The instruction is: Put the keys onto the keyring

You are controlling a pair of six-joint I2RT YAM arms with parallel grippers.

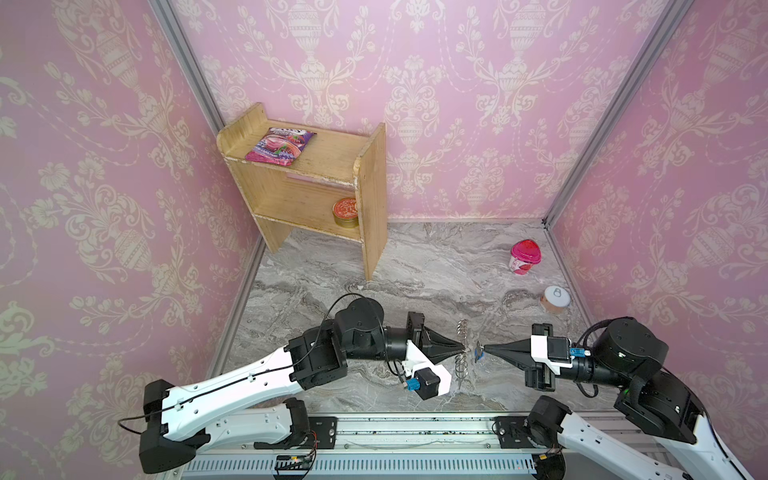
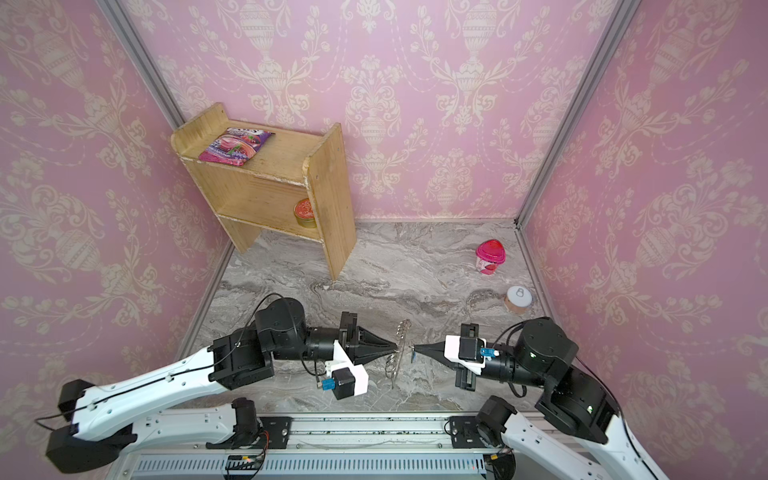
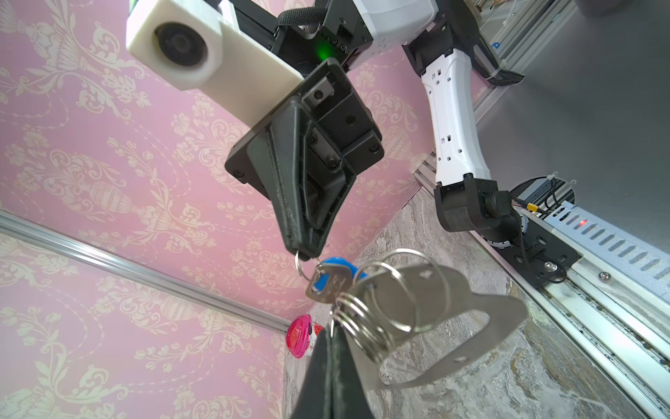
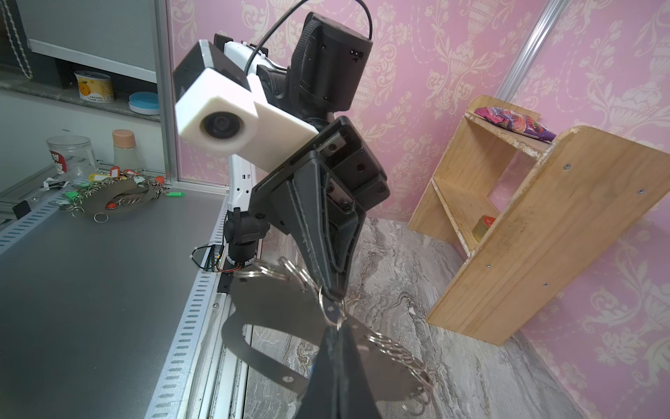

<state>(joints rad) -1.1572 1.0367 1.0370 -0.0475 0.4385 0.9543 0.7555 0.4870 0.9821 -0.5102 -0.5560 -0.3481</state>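
Observation:
The keyring [image 3: 471, 323], a flat grey metal plate with a row of wire rings along one edge, hangs above the marble floor. In both top views it appears edge-on [image 1: 461, 365]. My left gripper [image 1: 464, 348] is shut on its ringed edge. The keys [image 3: 328, 281], a silvery key with a blue tag, hang right beside those rings. My right gripper [image 1: 484, 350] is shut on the keys' small split ring [image 4: 329, 308]. The two grippers point at each other, tips almost touching. The blue tag is largely hidden in the right wrist view.
A wooden shelf [image 1: 307, 187] stands at the back left, with a pink pouch [image 1: 280, 145] on top and a round tin [image 1: 345, 212] on its lower board. A pink-lidded cup [image 1: 524, 255] and a can standing upright sit at the right. Pink walls enclose the floor.

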